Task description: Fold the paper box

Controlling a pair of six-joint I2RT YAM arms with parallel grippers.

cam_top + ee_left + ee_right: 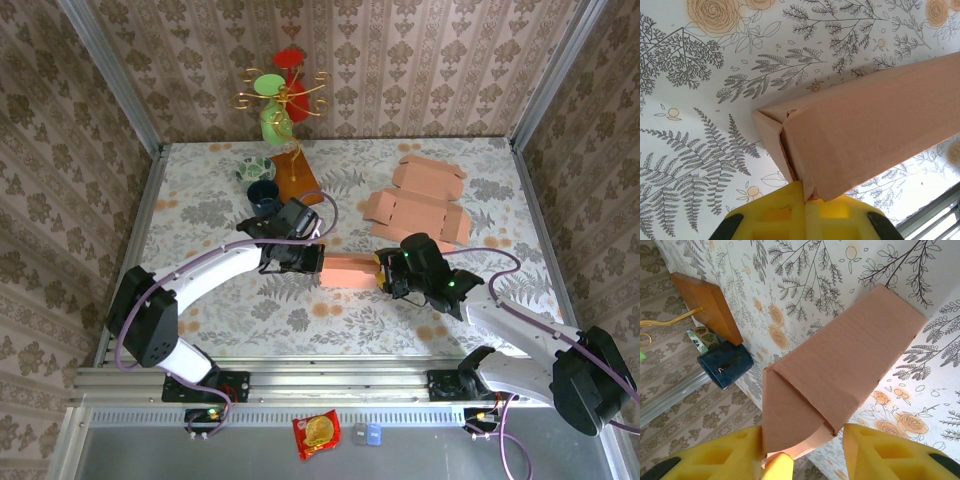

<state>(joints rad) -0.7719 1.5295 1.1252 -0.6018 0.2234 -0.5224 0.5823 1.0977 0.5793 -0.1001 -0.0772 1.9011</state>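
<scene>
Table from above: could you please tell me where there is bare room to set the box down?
Bare table lies on the near side of the paper box, and at far left beside the blue cup. It is crowded at the far middle, around the wooden stand and the flat cardboard.

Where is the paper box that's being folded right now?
In the top view the paper box is mid-table, between the left pincer and the right pincer, just nearer than the flat cardboard sheets.
</scene>
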